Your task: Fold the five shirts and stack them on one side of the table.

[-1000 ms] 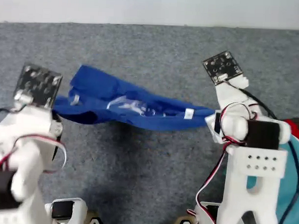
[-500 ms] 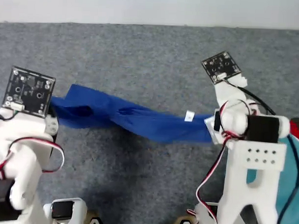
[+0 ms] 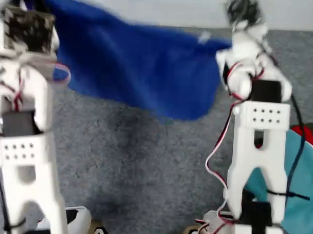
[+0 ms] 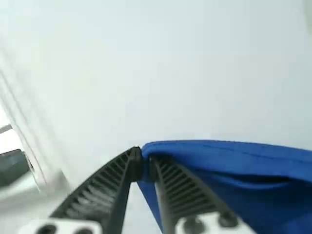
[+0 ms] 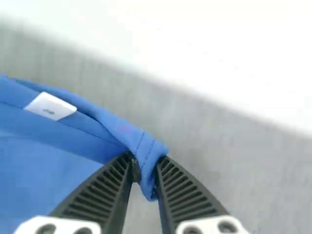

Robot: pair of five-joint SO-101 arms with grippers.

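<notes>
Shirt [image 3: 137, 70] plain royal blue, white tag [image 5: 50, 106]; table [image 3: 144, 173] mottled grey; teal garment [image 3: 302, 204]; red garment [image 3: 311, 137].

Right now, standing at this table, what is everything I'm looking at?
blue shirt: one, blue, lifted off the table and spread between the two tools
tag: one, white, on the shirt's edge near the right tool
teal cloth: one, teal, at the table's right edge beside the right arm
red cloth: one, red, at the right edge, partly under the teal cloth
table: one, grey fabric-like top
wall: one, white, behind the table
left arm, right arm: two, white, raised
left tool: black, shut on the shirt's edge
right tool: black, shut on a bunched corner
</notes>
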